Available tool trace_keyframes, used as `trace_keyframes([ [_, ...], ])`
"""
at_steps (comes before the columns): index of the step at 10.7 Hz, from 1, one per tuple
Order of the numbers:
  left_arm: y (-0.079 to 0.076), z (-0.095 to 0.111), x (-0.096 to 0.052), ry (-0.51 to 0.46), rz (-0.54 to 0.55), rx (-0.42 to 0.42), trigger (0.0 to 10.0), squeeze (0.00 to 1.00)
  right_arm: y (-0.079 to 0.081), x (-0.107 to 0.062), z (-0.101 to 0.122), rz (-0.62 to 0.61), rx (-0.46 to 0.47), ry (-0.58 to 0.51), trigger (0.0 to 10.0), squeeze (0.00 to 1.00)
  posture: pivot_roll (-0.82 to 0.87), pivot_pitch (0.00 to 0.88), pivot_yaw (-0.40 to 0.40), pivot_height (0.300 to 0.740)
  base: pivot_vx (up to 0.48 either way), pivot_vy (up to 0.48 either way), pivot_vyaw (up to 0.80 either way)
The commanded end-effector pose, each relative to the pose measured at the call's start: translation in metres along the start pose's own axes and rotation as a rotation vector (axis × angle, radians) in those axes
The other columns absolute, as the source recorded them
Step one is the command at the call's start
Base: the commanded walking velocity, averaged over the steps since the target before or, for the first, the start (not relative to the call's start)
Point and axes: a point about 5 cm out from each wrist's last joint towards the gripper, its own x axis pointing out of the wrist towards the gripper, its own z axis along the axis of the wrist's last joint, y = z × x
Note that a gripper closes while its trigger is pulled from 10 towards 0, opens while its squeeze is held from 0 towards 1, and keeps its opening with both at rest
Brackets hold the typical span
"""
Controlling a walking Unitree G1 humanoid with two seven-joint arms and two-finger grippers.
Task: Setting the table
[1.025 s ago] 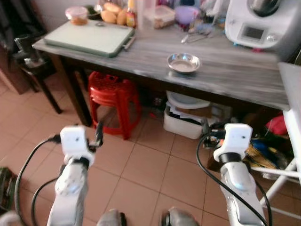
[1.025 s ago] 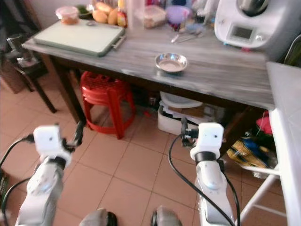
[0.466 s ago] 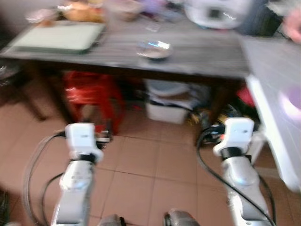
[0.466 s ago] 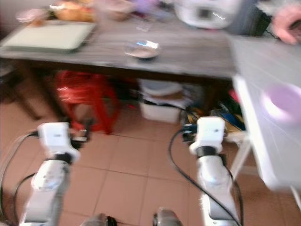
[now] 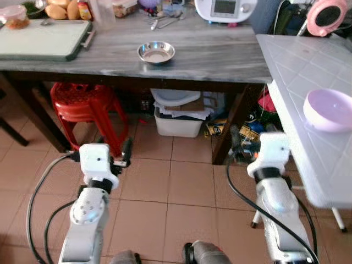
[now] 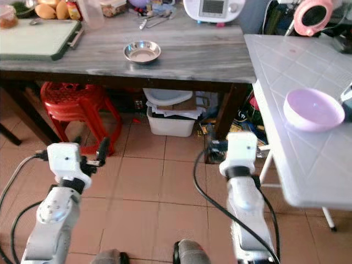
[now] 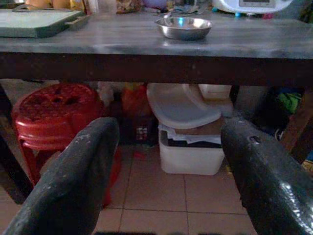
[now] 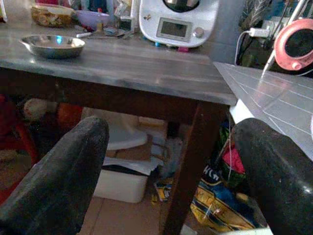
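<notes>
steel bowl [image 5: 156, 53] on table | far ahead of both grippers (wide, empty)

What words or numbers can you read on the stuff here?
None can be read.
White kitchen machine: it has a small screen, but what is on it is too blurred.
Jars and bottles at the back of the grey table: labels too small to read.

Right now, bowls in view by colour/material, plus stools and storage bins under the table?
Steel bowl on the grey wooden table: 1
Lilac bowl on the white tiled table: 1
Red stools under the wooden table: at least 2, stacked
White storage bin under the wooden table: 1
Purple bowl at the back of the grey table: 1
Total: at least 6
</notes>
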Motion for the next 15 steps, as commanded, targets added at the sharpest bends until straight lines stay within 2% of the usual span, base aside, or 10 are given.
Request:
trace_keyframes([
  [1, -0.002, 0.004, 0.001, -0.017, -0.012, -0.006, 10.0, 0.00, -0.002, 0.001, -0.001, -0.010, -0.004, 0.001, 10.0, 0.00, -0.04, 0.132, 0.013, 0.740, 0.000, -0.428, 0.00],
  [10, -0.002, 0.005, 0.001, -0.010, -0.023, 0.002, 10.0, 0.00, 0.003, 0.006, 0.002, -0.010, 0.014, -0.013, 10.0, 0.00, -0.03, 0.143, 0.025, 0.740, 0.000, -0.414, -0.09],
  [15, -0.005, 0.006, 0.000, -0.016, -0.038, -0.027, 10.0, 0.00, -0.004, 0.019, 0.012, 0.001, -0.025, -0.066, 10.0, 0.00, -0.02, 0.145, 0.023, 0.740, 0.000, 0.000, 0.00],
])
